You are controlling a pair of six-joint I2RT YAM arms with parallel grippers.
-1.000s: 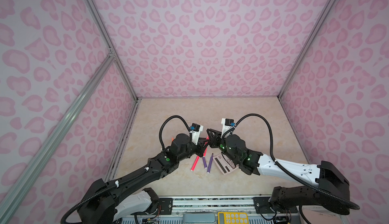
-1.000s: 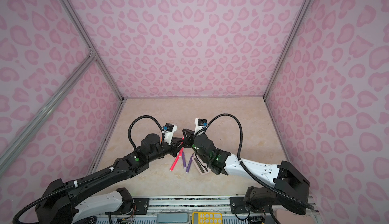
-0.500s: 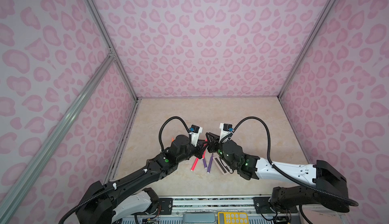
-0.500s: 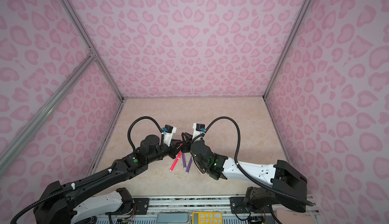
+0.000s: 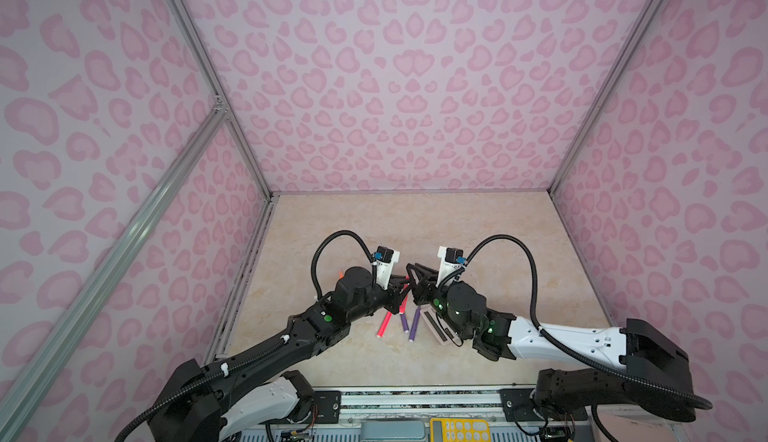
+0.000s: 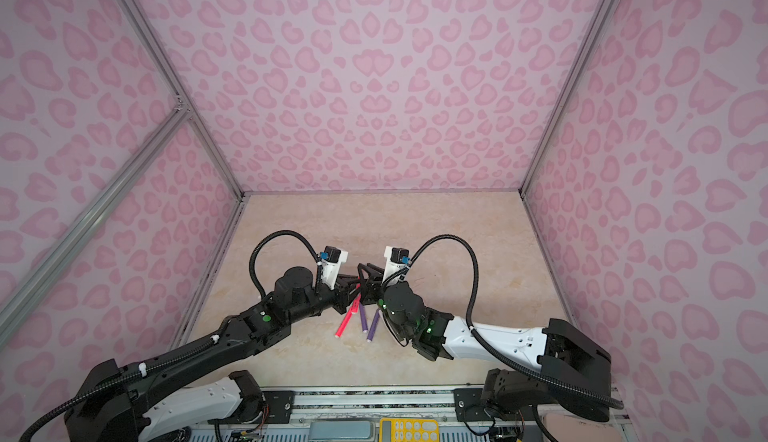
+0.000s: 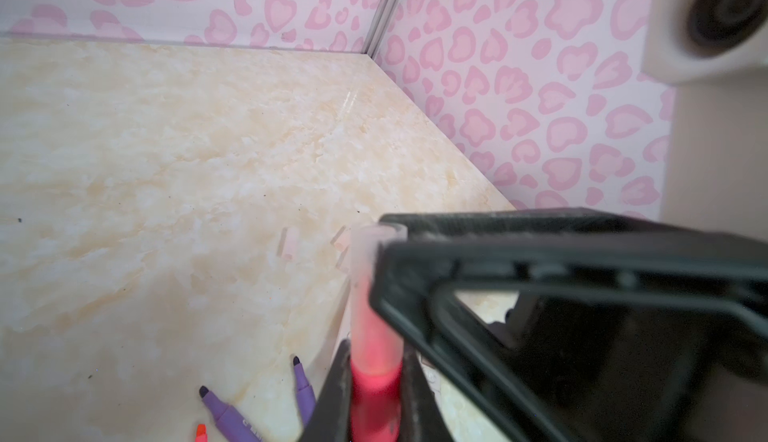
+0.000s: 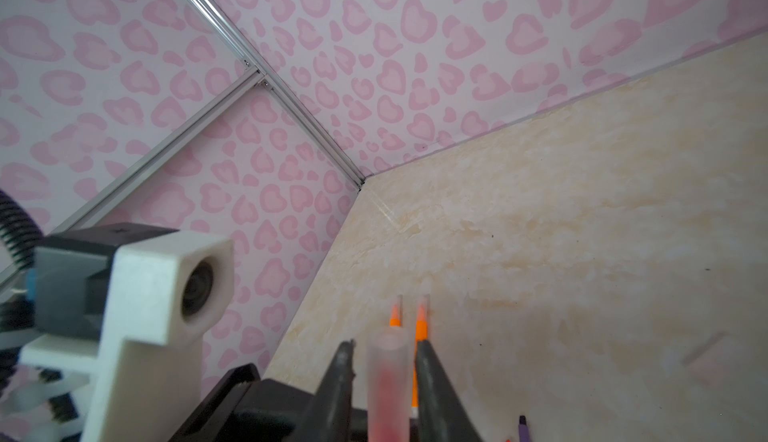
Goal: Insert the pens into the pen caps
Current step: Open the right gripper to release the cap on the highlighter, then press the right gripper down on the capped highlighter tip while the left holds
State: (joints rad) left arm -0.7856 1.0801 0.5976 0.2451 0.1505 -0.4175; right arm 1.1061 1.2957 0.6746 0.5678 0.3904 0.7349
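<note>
The marbled table (image 5: pixel 415 228) carries everything, and the two arms meet nose to nose above its near middle. The left claw (image 7: pixel 374 381) is clamped on a pink-red pen (image 7: pixel 374 348). The pen juts out past the claw's tips with a clear cap (image 7: pixel 368 253) over its front end. The right claw (image 8: pixel 386 348) faces it with fingers (image 8: pixel 343 373) parted, one on each side of that cap with a sliver of gap to both, so it grips nothing.

A small calculator (image 5: pixel 432 323) lies partly covered under the right claw's wrist. Just behind the two claws, toward the robot's base, a second pink-red pen (image 5: pixel 384 324) and two purple pens (image 5: pixel 402 322) lie loose and near one another. Beyond the right claw's tips, two orange pens (image 8: pixel 421 321) lie side by side. Out past the left claw, a couple of loose clear caps (image 7: pixel 289 243) rest on the table, faint and hard to make out.
</note>
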